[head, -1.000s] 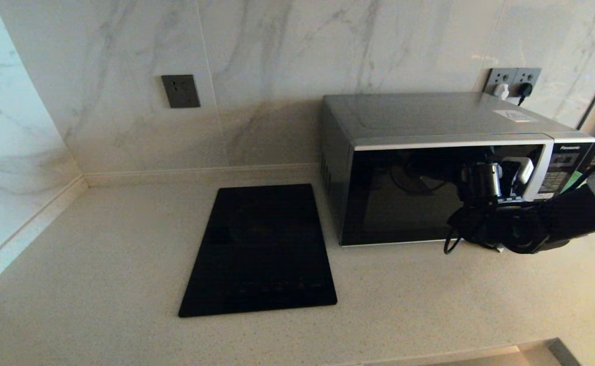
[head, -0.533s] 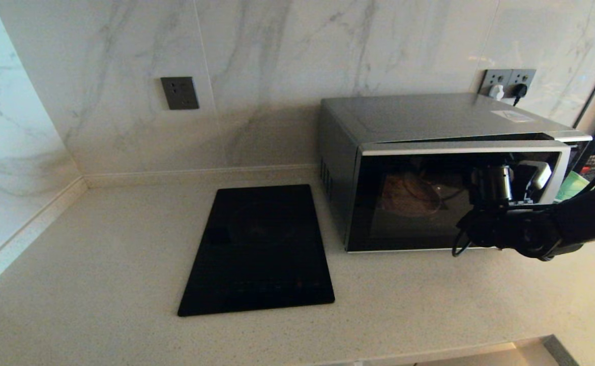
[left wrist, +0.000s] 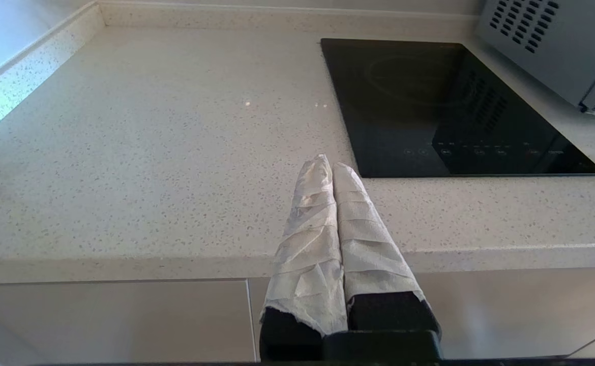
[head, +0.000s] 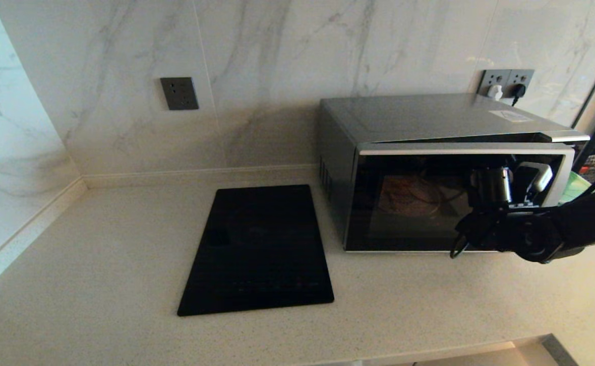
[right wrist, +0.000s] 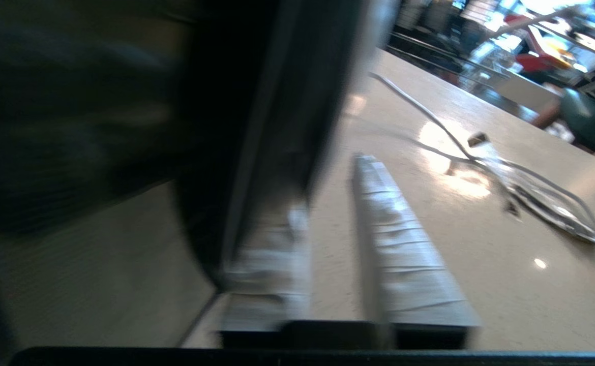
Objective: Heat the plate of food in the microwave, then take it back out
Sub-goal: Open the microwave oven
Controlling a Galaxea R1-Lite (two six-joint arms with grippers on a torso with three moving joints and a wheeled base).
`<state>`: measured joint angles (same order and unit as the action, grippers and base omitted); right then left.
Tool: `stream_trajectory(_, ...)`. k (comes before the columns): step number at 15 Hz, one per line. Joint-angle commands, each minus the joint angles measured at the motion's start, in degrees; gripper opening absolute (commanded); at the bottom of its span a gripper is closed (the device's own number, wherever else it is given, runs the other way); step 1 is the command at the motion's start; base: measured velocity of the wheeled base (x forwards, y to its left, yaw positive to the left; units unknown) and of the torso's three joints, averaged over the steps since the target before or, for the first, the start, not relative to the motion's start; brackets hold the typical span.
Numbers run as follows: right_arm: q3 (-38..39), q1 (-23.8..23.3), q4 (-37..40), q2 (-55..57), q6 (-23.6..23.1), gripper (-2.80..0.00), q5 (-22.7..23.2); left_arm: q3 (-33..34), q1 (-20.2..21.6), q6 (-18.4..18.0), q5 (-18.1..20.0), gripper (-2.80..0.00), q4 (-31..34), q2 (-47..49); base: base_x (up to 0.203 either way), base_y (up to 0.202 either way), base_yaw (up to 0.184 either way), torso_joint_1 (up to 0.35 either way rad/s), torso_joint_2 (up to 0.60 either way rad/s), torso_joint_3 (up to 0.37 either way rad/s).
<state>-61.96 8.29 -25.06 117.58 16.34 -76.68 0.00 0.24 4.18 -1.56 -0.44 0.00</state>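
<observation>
The black and silver microwave (head: 429, 119) stands at the back right of the counter, and its dark glass door (head: 414, 203) hangs slightly ajar on the right side. A dim brownish round shape (head: 409, 195) shows through the glass; I cannot tell whether it is the plate of food. My right gripper (head: 529, 178) is open at the door's right edge, with one taped finger (right wrist: 272, 264) against the door edge (right wrist: 277, 127) and the other finger (right wrist: 399, 244) beside it over the counter. My left gripper (left wrist: 332, 165) is shut on nothing, parked at the counter's front edge.
A flat black cooktop (head: 259, 249) lies left of the microwave. Sockets sit on the marble wall (head: 179, 93), with plugs behind the microwave (head: 506, 84). A cable and a shiny wrapper (right wrist: 546, 203) lie on the counter right of the microwave. A green object (head: 574, 185) stands behind the door.
The microwave door has swung from shut to slightly ajar. My right gripper has come towards me with the door's right edge. A lit shape now shows through the glass.
</observation>
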Motion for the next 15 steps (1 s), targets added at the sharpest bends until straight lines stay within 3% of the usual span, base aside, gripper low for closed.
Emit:
stream_trajectory(1, 0.16, 1.86, -0.06, 0.08, -0.13, -2.80, -0.23, 0.00, 0.02, 0.04, -0.02, -2.80, 0.00, 0.09, 0.000, 0.000, 0.000, 0.000, 0.00, 0.000)
stream_trajectory(11, 2.23, 8.89, -0.03, -6.08, 0.59, -2.80, 1.74, 0.00, 0.02, 0.04, -0.02, -2.80, 0.00, 0.09, 0.000, 0.000, 0.000, 0.000, 0.00, 0.000)
stream_trajectory(15, 4.14, 9.79, 0.14, -14.69, -0.28, -2.80, 1.71, 0.00, 0.02, 0.04, -0.02, -2.80, 0.00, 0.09, 0.000, 0.000, 0.000, 0.000, 0.00, 0.000)
